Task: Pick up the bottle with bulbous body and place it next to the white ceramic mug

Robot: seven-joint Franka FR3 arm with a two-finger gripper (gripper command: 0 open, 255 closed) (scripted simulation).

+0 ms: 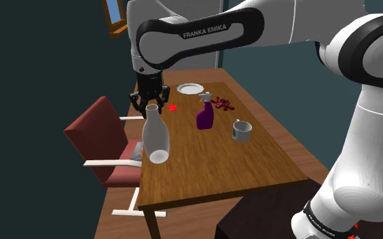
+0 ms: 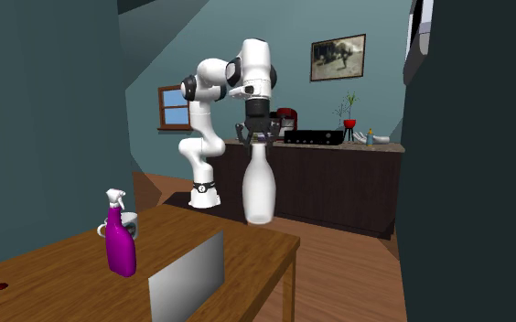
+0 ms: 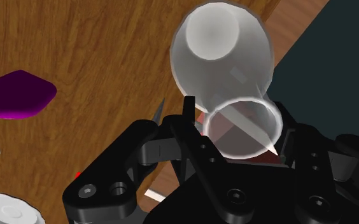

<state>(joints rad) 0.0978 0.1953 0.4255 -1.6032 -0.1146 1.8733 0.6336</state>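
Reaching in from the right edge of the shoulder view, the white arm [image 1: 204, 34] spans the upper frame and ends over the left side of the wooden table [image 1: 251, 163]. Below it, at centre left, hangs the bulbous bottle [image 1: 156, 136], pale and see-through. It is tilted a little, its base near the table's left edge and, as I judge it, clear of the wood. Right of centre stands the purple spray bottle [image 1: 206, 115]. Further right is the white mug [image 1: 242, 130], well apart from the held bottle. Smallest, the black gripper [image 1: 149, 105] is clamped on the bottle's neck, a finger on each side in the wrist view. The pick looks done. What is left is carrying the bottle across, past the spray bottle, and setting it upright beside the mug.
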